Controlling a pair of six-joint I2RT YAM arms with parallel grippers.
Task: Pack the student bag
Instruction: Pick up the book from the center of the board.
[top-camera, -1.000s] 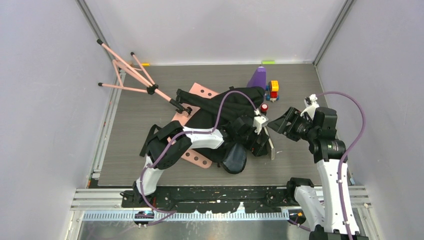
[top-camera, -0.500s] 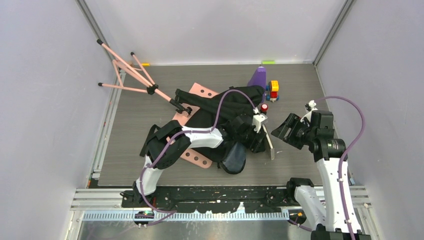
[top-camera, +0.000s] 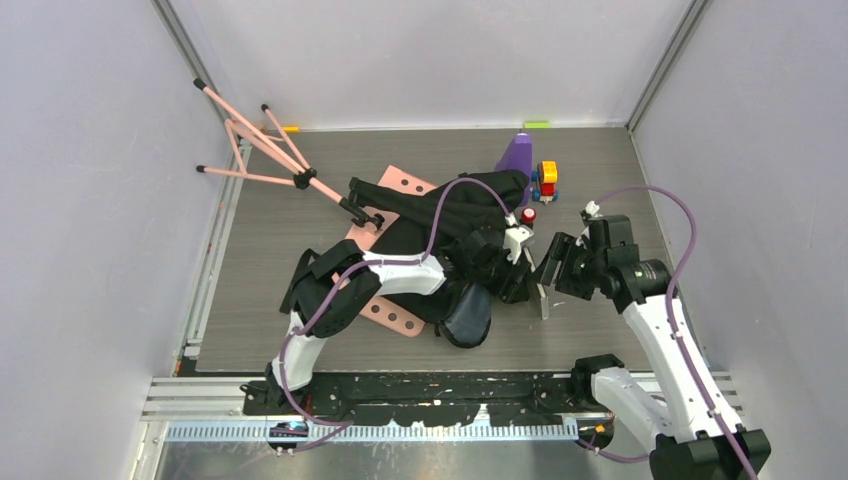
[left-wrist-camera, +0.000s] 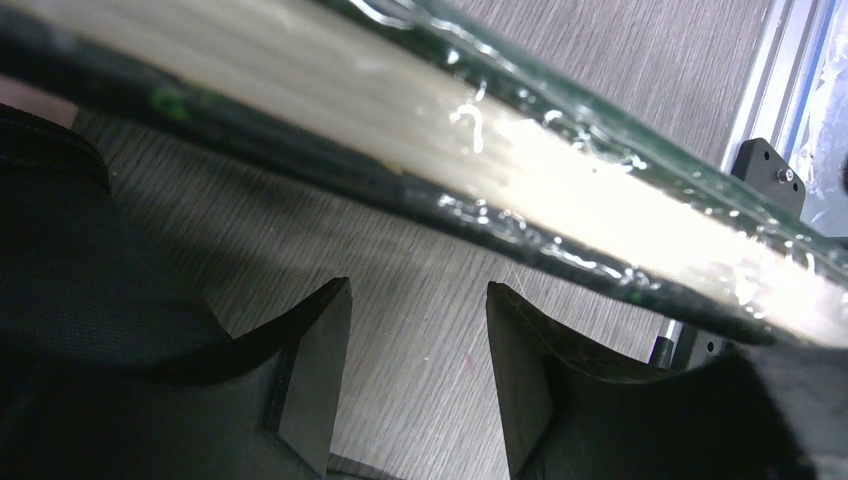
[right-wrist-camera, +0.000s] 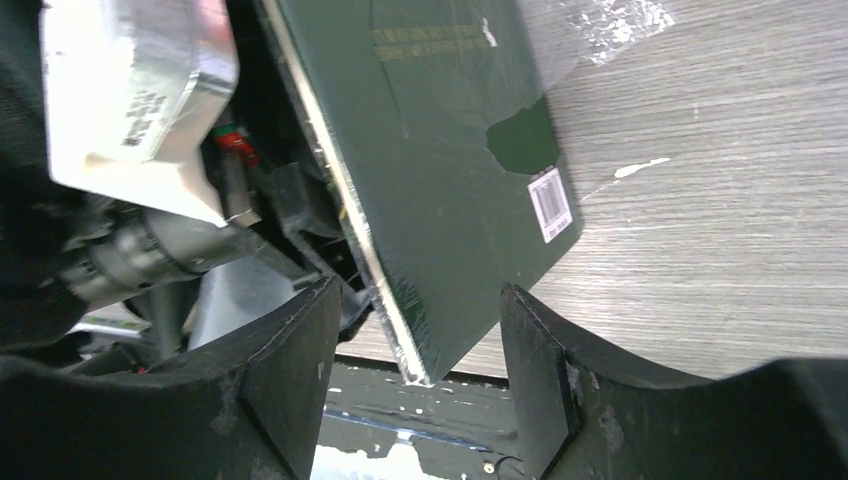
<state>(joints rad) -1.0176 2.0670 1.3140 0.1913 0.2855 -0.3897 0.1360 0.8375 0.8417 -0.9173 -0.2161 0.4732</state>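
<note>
- the student bag (top-camera: 452, 214) lay slumped in the middle of the counter (top-camera: 600, 160), partly over a pink perforated board (top-camera: 396, 316) that showed at its far and near edges.
- a dark green book (right-wrist-camera: 450, 150), wrapped in clear film, stood on edge just right of the bag, with a barcode sticker (right-wrist-camera: 553, 203) near one corner of its cover.
- the left arm (top-camera: 400, 272) reached across the bag from the left. its jaws stood apart, with bare wood grain showing between the tips and nothing held. the book's cream page edge ran slantwise just beyond them.
- the right arm (top-camera: 660, 320) came in from the right side. its jaws were also spread, with the book's near corner lying in the gap. neither finger visibly touched the cover.
- a pink folding stand (top-camera: 265, 150) lay at the far left of the counter, its near end reaching right up to the bag.
- a purple object (top-camera: 516, 155) and a small stack of coloured blocks (top-camera: 546, 180) sat just beyond the bag's far right corner, and a little red piece (top-camera: 528, 214) lay near them.
</note>
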